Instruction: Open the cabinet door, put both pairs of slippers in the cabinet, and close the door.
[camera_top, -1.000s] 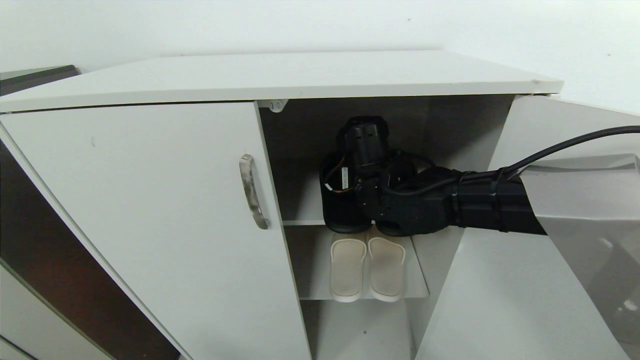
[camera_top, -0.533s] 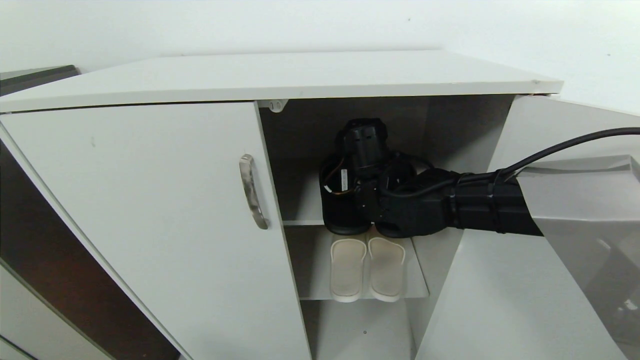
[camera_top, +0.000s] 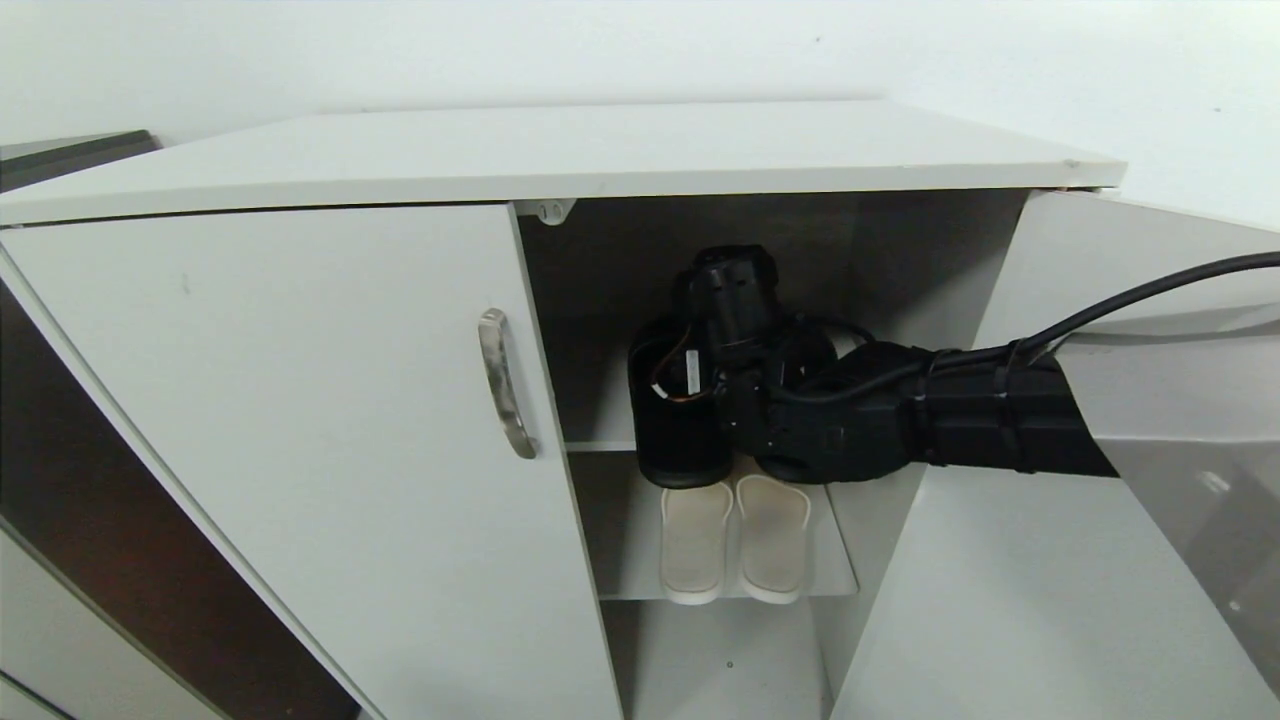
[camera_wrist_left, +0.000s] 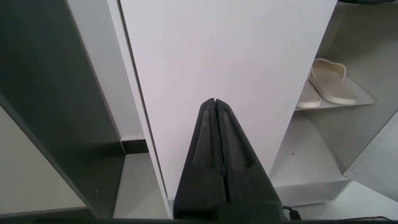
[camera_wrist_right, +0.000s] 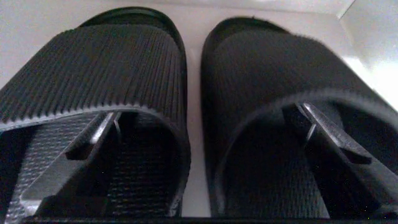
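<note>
I have the right arm (camera_top: 950, 430) reaching into the open right half of the white flat-topped cabinet (camera_top: 560, 150), past its swung-out right door (camera_top: 1000, 600). The right gripper (camera_wrist_right: 205, 112) is spread wide. One metal finger (camera_wrist_right: 93, 149) sits under the ribbed strap of each slide in the pair of black rubber slippers (camera_top: 680, 440). Each finger sits well away from the slides' inner walls, so I read the pincer as released, not pinching. The black pair rests on the upper shelf (camera_top: 600, 446), its near ends hanging over the shelf's front edge. The pair of cream slippers (camera_top: 735, 540) lies side by side on the lower shelf (camera_top: 840, 585), directly beneath.

My left gripper (camera_wrist_left: 214, 106) is clenched, fingers pressed together on nothing. It hangs in front of the closed left door (camera_top: 300, 400), which carries a curved metal handle (camera_top: 503, 383).
</note>
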